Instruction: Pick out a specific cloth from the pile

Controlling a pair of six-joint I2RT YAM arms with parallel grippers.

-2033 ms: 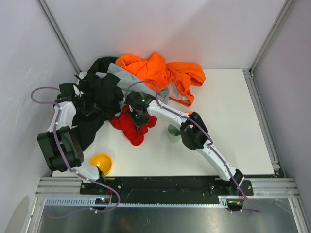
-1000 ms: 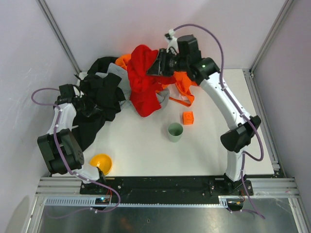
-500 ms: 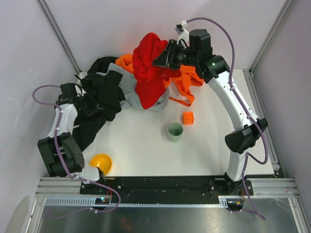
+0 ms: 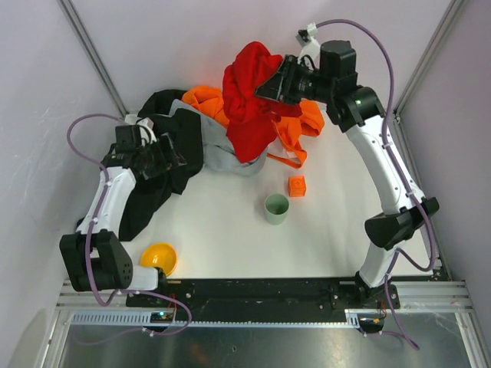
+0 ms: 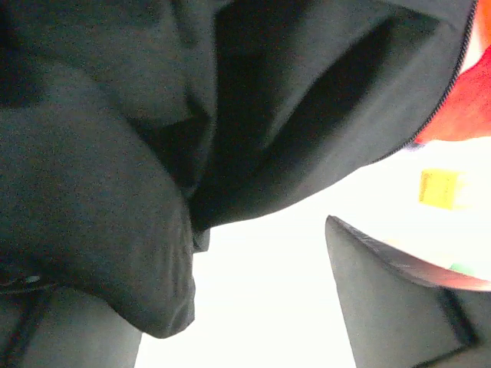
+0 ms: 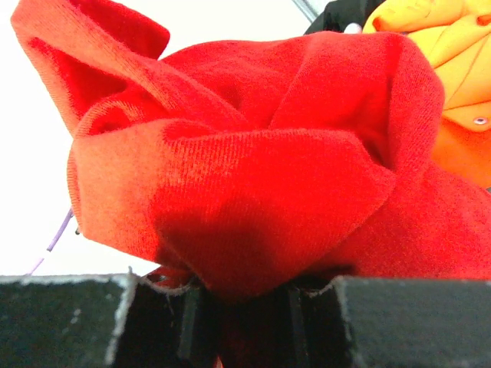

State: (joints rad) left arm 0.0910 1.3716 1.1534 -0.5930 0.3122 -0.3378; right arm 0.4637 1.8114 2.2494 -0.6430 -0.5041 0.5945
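Observation:
The red cloth (image 4: 249,96) hangs in the air above the back of the pile (image 4: 222,149). My right gripper (image 4: 276,83) is shut on its right side. In the right wrist view the cloth (image 6: 253,169) bunches between the two black fingers (image 6: 69,322) of that gripper (image 6: 245,307). My left gripper (image 4: 173,156) stands open at the edge of the pile's black garment (image 4: 161,172). In the left wrist view a fold of black fabric (image 5: 115,230) drapes over the left side of the gripper (image 5: 245,307), and its right finger (image 5: 383,307) is bare.
Orange garments (image 4: 299,123) lie at the back under the hanging cloth. A green cup (image 4: 277,208) and a small orange cube (image 4: 297,186) stand on the white table (image 4: 337,230). A yellow bowl (image 4: 159,258) sits front left. Metal frame posts (image 4: 92,54) flank the table.
The right arm has lifted the red cloth higher and to the right. The left gripper has opened, let go of the black garment, and shifted right.

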